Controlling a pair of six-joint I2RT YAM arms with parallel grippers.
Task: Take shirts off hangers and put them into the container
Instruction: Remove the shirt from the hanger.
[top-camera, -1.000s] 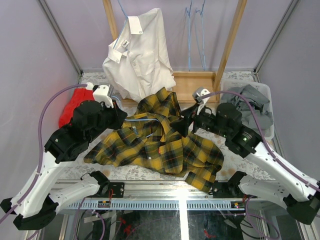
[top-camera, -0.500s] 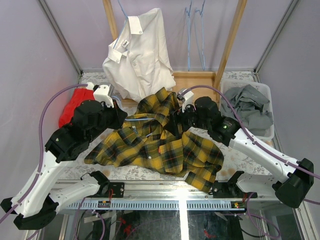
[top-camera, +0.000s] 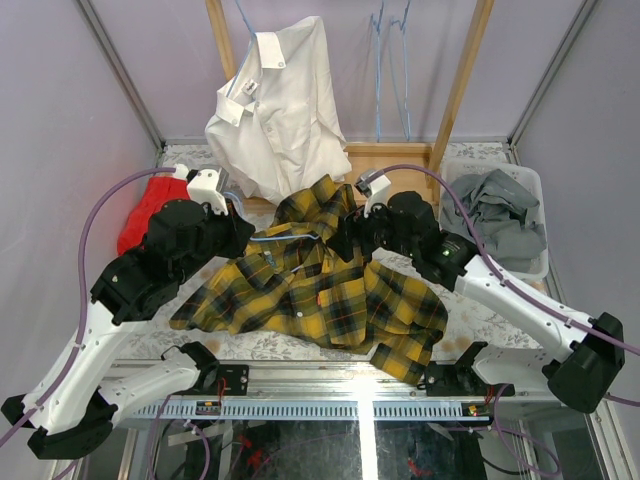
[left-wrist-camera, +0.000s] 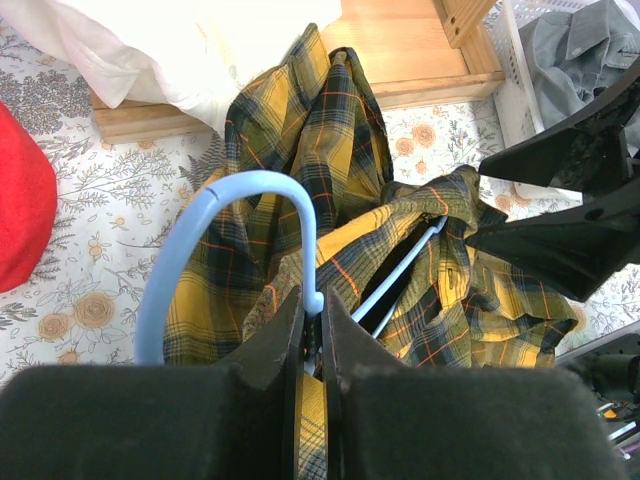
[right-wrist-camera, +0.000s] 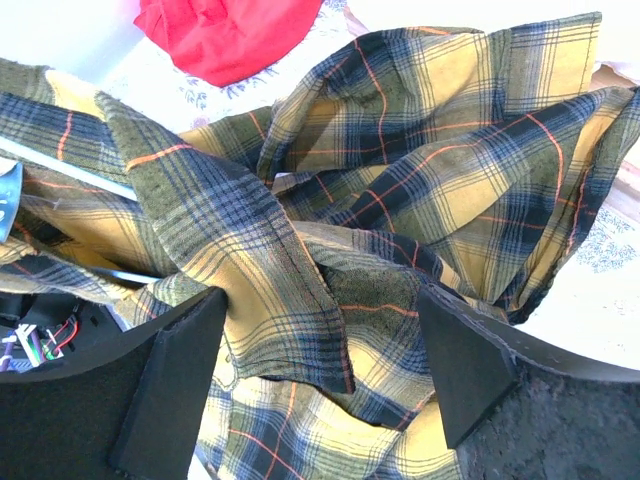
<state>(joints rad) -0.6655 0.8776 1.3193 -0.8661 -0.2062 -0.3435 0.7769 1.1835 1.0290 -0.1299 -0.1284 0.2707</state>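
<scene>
We see left tool (left-wrist-camera: 312, 312) clamped tight on blue hanger (left-wrist-camera: 205, 205) hook, wire running into plaid shirt (top-camera: 310, 295) sprawled mid-desk (top-camera: 480, 325). Right tool (right-wrist-camera: 322, 305) spread wide, straddling plaid fold. Grey shirt (top-camera: 495, 215) in container (top-camera: 524, 172), far right.

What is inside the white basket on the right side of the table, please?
A crumpled grey shirt lies in the basket, filling most of it. Whatever may lie beneath that shirt is covered, so I cannot tell whether anything else is in there.
</scene>
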